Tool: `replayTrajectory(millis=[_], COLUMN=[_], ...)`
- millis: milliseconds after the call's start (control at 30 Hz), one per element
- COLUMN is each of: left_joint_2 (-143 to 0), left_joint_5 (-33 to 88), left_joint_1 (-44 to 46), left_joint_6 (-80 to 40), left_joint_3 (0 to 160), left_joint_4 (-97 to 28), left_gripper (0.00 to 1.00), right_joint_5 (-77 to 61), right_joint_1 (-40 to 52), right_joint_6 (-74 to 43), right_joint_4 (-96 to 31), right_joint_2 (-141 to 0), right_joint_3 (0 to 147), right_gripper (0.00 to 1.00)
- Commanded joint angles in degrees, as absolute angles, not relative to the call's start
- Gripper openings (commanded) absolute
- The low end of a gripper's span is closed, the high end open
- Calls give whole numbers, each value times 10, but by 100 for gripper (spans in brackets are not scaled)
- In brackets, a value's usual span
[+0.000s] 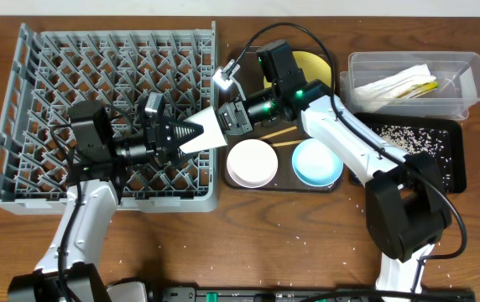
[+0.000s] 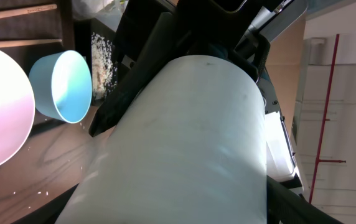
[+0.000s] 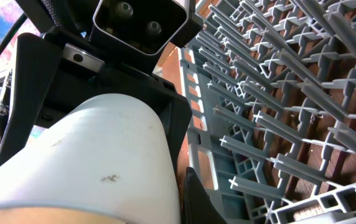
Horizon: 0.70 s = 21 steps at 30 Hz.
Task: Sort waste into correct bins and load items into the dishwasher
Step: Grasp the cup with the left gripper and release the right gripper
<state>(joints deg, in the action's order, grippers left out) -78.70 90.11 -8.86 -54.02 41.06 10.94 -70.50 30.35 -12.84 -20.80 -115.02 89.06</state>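
The smooth, plain white cup (image 1: pixel 213 132), a slightly tapered cylinder, lies on its side above the slatted grey plastic rack's (image 1: pixel 9 126) right edge, long axis left-to-right, with the right hand (image 1: pixel 232 119) clamped on its right end and the left hand (image 1: pixel 196 134) straddling it, grip unclear.

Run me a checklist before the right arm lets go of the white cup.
1. Right gripper jaws shut on the white cup: ok.
2. Left gripper jaws either side of the cup: ok.
3. Left jaws firmly clamped: cannot tell.
4. Cup over a peg row of the grey rack: not ok, it hangs over the side wall.
5. Cup intact: ok.
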Motion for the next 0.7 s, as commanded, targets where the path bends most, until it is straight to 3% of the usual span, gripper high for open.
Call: replayTrajectory(millis=[0,300,433,667], left_joint_2=[-785,-785,-785,-785], left_joint_5=[858,844,842,839], left_joint_1=[-84,-84,-84,-84], left_joint_6=[-542,-551,-563,-569], left_joint_3=[419,419,419,419], left_joint_4=[111,128,155,169], left_gripper=[75,75,82,82], right_joint_5=[-705,-705,-705,-705], right_joint_1=[319,320,321,322], right_joint_6=[-133,-133,-141,-153], right_joint_4=[-210,-210,-206,-195], right_joint_2=[-1155,-1155,-1155,-1154], right_joint_3=[886,886,886,886], right_gripper=[1,1,1,1])
